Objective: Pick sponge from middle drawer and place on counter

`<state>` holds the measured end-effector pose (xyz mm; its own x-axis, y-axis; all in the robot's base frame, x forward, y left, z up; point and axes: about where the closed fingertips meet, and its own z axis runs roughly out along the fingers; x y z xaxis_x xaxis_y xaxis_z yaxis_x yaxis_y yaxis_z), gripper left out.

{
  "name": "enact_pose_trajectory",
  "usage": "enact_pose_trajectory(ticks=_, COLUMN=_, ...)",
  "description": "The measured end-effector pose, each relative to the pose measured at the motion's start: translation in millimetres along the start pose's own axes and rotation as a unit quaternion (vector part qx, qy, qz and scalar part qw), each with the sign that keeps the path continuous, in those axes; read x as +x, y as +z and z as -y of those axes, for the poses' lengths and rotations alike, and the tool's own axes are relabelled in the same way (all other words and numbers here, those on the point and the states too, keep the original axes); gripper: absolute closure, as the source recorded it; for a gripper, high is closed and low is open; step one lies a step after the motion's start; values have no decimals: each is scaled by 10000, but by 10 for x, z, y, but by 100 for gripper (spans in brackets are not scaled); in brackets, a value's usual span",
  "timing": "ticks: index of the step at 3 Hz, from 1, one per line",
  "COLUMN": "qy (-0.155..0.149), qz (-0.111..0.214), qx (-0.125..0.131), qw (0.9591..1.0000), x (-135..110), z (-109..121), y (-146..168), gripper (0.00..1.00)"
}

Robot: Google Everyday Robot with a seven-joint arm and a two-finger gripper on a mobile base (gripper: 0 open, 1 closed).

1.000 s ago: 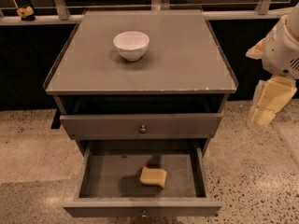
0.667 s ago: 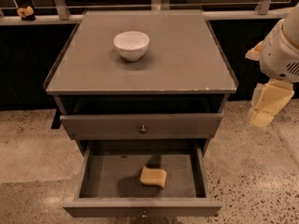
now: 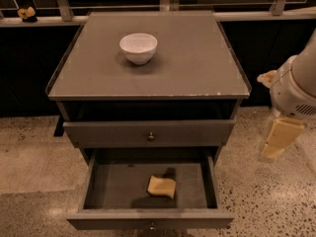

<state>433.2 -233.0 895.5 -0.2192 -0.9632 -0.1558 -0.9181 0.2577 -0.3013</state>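
The pale-yellow sponge lies on the dark floor of the open middle drawer, a little right of centre. The grey counter tops the cabinet above it. My gripper hangs at the far right, beside the cabinet's right side and outside the drawer, about level with the closed drawer front. Its yellowish pads point down. It holds nothing that I can see.
A white bowl stands on the counter at the back left of centre. The knobbed upper drawer front is closed above the open drawer. Speckled floor surrounds the cabinet. A railing runs behind.
My gripper has shifted slightly left and down at the right of the cabinet. The sponge, drawer and bowl have not moved.
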Motion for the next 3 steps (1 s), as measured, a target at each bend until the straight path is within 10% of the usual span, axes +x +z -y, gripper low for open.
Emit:
enact_pose_trajectory(ticks=2, qy=-371, qz=105, qx=-864, qw=9955, x=104, z=-274, y=458, gripper=0)
enact_pose_trajectory(ticks=3, qy=-370, qz=105, qx=-864, qw=9955, x=105, z=-275, y=459, gripper=0)
